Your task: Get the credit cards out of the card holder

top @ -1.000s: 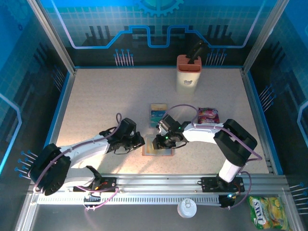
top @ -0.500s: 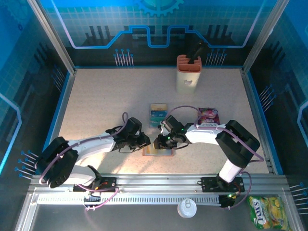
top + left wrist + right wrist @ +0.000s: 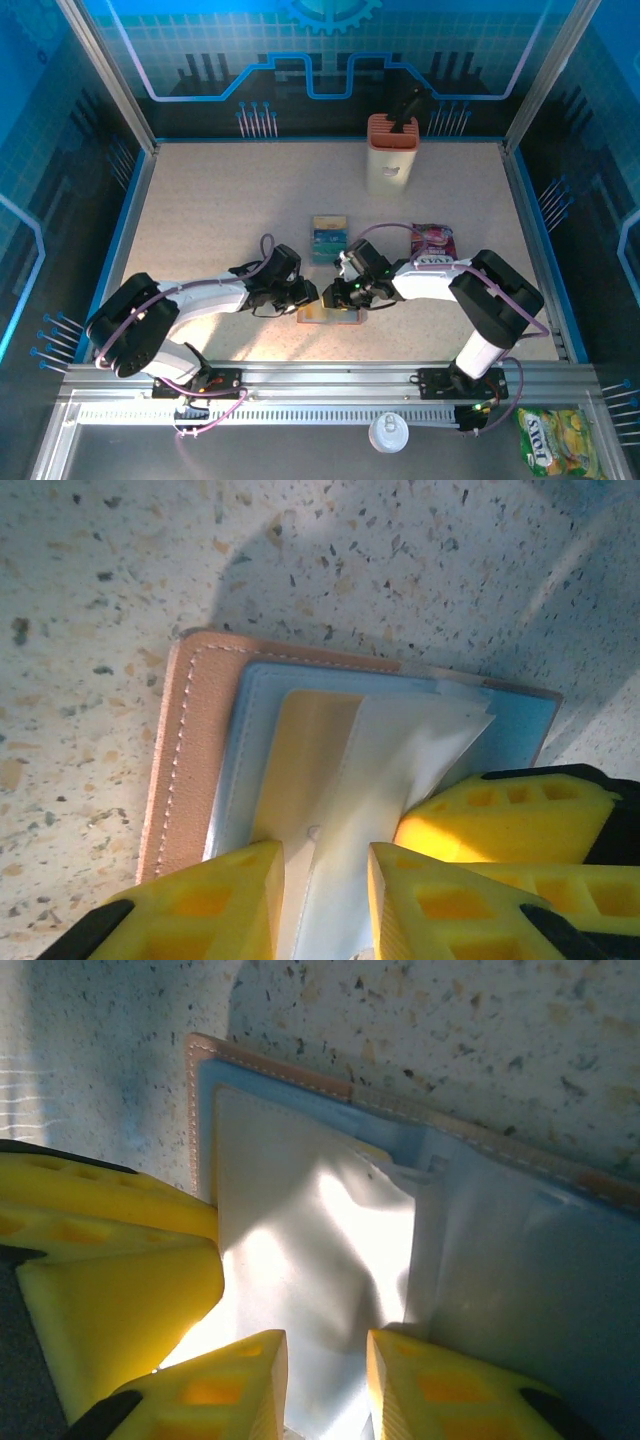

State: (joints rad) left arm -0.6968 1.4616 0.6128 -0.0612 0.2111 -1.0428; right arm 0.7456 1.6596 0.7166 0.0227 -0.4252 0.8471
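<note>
Table (image 3: pixel 100 580): speckled stone-look top, matt, slightly grainy. Card holder (image 3: pixel 185 760): tan leather-like cover, matt, stitched edge; smooth pale blue lining; clear glossy plastic sleeve (image 3: pixel 420 730). Left gripper (image 3: pixel 326 870) and right gripper (image 3: pixel 326 1360): yellow matt plastic fingers with moulded recesses. Snack packet (image 3: pixel 433 240) on the right: shiny foil. Near rail (image 3: pixel 330 378): bare metal.

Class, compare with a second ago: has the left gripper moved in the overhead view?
Yes. The left gripper has slid rightward, closer to the card holder, judged against the loose teal card, which has stayed put.
</note>
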